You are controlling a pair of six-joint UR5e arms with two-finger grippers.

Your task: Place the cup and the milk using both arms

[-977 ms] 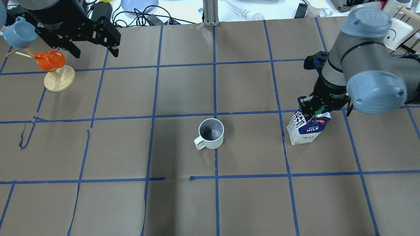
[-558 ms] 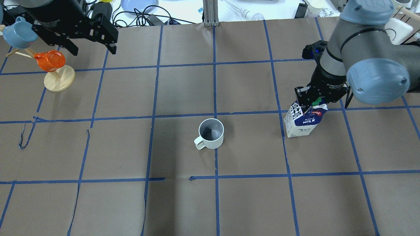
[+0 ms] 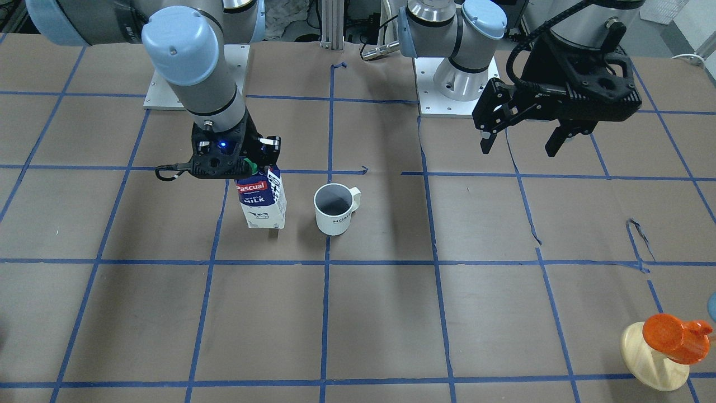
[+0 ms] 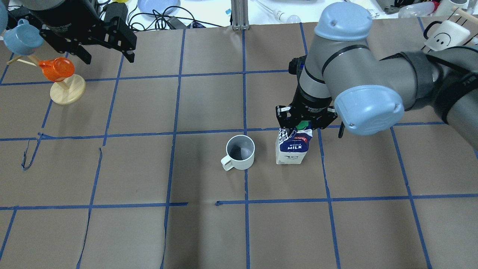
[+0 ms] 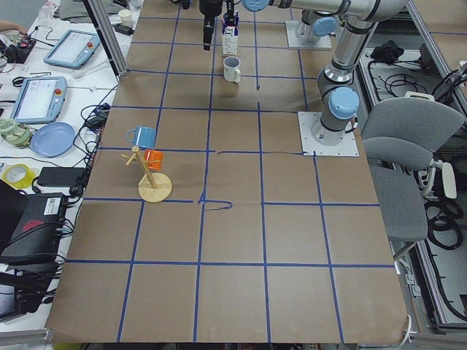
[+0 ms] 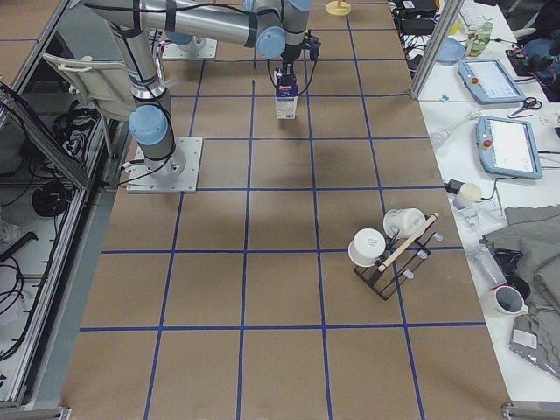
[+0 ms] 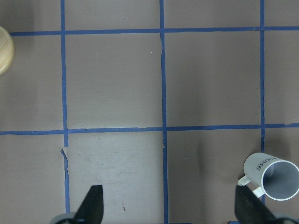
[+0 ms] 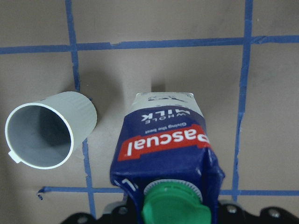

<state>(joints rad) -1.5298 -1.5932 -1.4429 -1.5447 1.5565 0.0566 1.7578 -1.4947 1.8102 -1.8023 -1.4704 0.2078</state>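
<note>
The white cup (image 4: pixel 241 151) with a grey inside stands upright near the table's middle, its handle toward the robot's left. It also shows in the front view (image 3: pixel 334 208) and the left wrist view (image 7: pixel 272 176). The blue and white milk carton (image 4: pixel 293 147) stands upright just to the cup's right, a small gap apart. My right gripper (image 4: pixel 298 125) is shut on the carton's top by the green cap (image 8: pixel 170 207). I cannot tell whether the carton's base touches the table. My left gripper (image 4: pixel 108 59) is open and empty, high over the left of the table.
A wooden stand (image 4: pixel 67 91) with an orange cup (image 4: pixel 56 69) and a blue mug (image 4: pixel 20 37) is at the far left, well away from my left gripper. A rack with white mugs (image 4: pixel 446 33) is at the far right. Clutter lies beyond the far edge.
My right arm has carried the milk carton leftward, from the table's right side to beside the cup. The left gripper has hardly moved and the cup has stayed in place.
</note>
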